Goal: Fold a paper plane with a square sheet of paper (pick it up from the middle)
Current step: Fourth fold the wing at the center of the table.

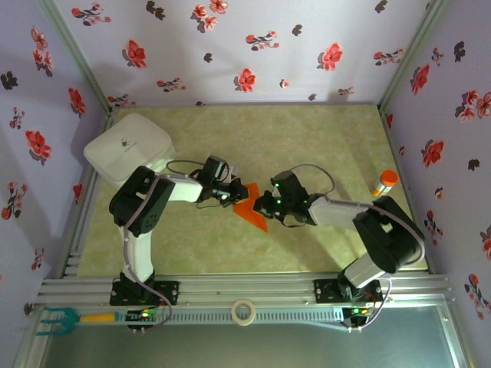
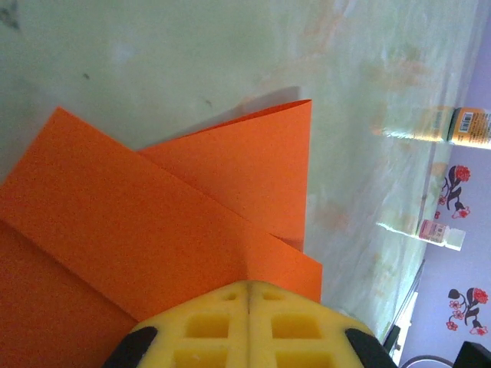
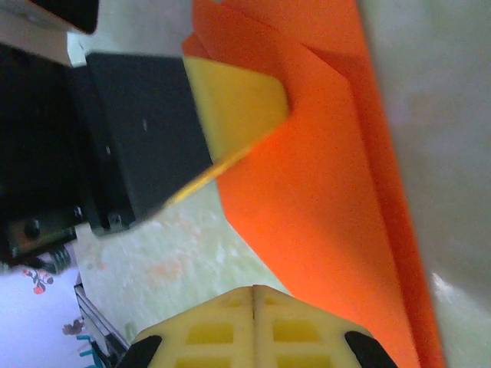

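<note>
Two robot arms are standing at six o'clock on the one table (image 1: 307, 138), the left arm (image 1: 142, 207) and the right arm (image 1: 383, 230). Each is carrying one gripper, so that is making two, the left gripper (image 1: 229, 195) and the right gripper (image 1: 262, 205), and one folded orange paper (image 1: 252, 214) is lying in the middle. One white box (image 1: 128, 149) is sitting at ten o'clock, one little bottle (image 1: 383, 182) is standing at three o'clock, one tape roll (image 1: 244, 312) is lying at six o'clock, and one green fork (image 1: 65, 318) is lying at seven o'clock.
</note>
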